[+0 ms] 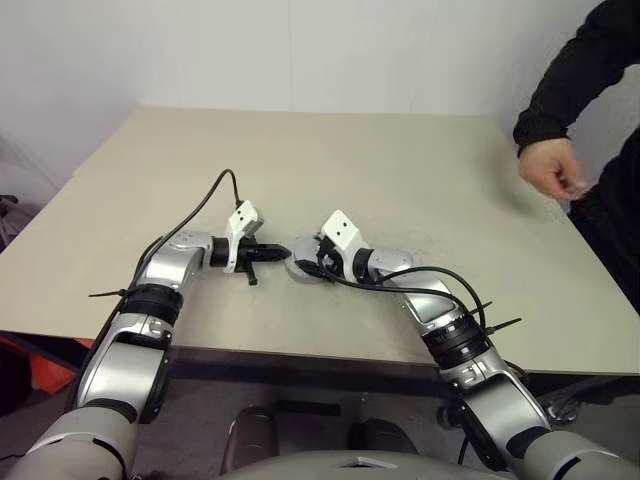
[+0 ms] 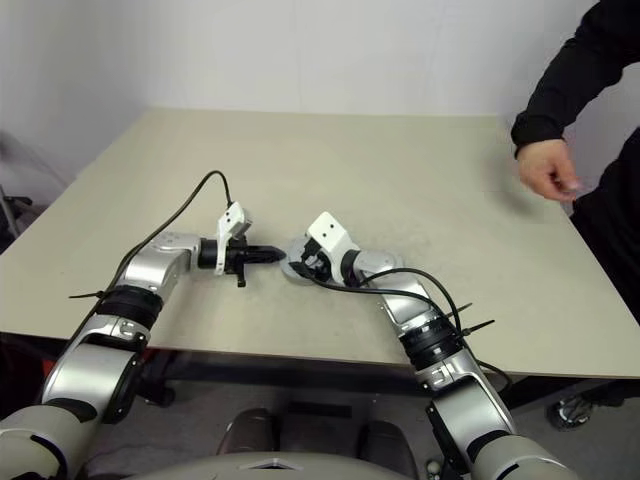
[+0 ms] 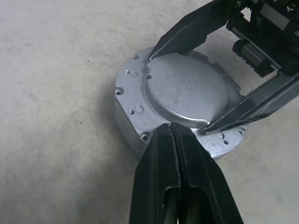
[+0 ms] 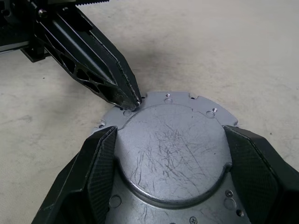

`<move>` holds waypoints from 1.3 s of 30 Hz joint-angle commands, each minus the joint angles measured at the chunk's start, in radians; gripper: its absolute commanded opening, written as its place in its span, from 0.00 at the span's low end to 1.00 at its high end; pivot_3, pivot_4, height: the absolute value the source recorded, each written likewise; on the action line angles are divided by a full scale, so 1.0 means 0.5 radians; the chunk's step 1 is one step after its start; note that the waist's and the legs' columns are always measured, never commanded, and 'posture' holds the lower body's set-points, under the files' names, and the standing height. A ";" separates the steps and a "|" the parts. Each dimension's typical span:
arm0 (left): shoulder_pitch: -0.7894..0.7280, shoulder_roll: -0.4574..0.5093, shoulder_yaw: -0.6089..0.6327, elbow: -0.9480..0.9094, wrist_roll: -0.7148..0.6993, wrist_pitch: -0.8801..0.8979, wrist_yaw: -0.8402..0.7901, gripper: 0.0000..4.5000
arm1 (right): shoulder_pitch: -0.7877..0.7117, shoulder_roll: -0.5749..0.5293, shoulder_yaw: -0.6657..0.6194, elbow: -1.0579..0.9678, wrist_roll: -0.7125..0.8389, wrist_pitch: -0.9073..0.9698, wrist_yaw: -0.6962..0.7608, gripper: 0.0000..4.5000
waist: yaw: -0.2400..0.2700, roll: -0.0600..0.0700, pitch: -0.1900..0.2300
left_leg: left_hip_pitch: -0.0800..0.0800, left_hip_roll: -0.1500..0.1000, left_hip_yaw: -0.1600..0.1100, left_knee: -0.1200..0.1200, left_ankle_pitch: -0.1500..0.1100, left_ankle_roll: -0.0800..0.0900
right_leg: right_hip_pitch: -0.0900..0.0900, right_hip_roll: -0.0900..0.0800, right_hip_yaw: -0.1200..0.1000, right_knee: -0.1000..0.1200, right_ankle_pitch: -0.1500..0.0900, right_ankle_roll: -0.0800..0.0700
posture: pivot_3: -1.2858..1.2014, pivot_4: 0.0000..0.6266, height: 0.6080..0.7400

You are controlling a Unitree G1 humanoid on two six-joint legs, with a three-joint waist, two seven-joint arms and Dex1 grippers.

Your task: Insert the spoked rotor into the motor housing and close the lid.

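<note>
A: Right, start with the counter [image 1: 330, 170]. You have a person's hand [image 1: 548, 168] hovering over its far right edge, around two o'clock from the work.

B: And the part itself?

A: The motor housing [image 3: 135, 128] sits near the counter's front edge, dead centre between your arms, with the lid [image 3: 187, 91] already lying flat on top. I can't see the spoked rotor; I'd judge it's inside.

B: The tools?

A: Your right tool [image 4: 170, 179] is spread wide, its fingers astride the lid's raised centre at three and nine o'clock, touching its edge. Your left tool [image 3: 174, 135] is clenched on nothing, tips together at the lid's rim on the left side.

B: Risks?

A: If you press with that closed tip off-centre, the lid could tilt or the whole housing could skid. Squeezing the right tool harder might lift the lid askew.
</note>
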 commanded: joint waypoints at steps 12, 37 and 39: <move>0.082 0.019 -0.013 -0.180 0.016 0.041 0.029 0.00 | 0.005 -0.022 -0.064 -0.121 0.040 0.004 0.030 0.98 | -0.001 0.000 0.000 | 0.000 0.000 0.000 0.000 -0.001 0.001 | 0.001 0.000 0.000 -0.001 0.000 0.000 | 0.52 0.00 1.00; 0.098 0.009 -0.011 -0.158 0.021 -0.010 0.037 0.00 | -0.073 0.319 -1.536 -0.450 0.877 2.040 -0.712 0.99 | 0.002 0.001 0.000 | 0.000 -0.001 0.001 -0.007 0.000 0.000 | -0.003 0.000 0.000 -0.004 0.000 0.000 | 0.52 0.00 1.00; 0.103 0.014 -0.012 -0.164 0.022 -0.009 0.035 0.00 | -0.141 0.422 -1.709 -0.423 0.875 2.170 -0.764 0.99 | 0.001 0.002 0.000 | 0.001 0.000 0.001 -0.007 0.000 -0.001 | -0.003 0.000 0.000 -0.003 0.000 0.000 | 0.52 0.00 1.00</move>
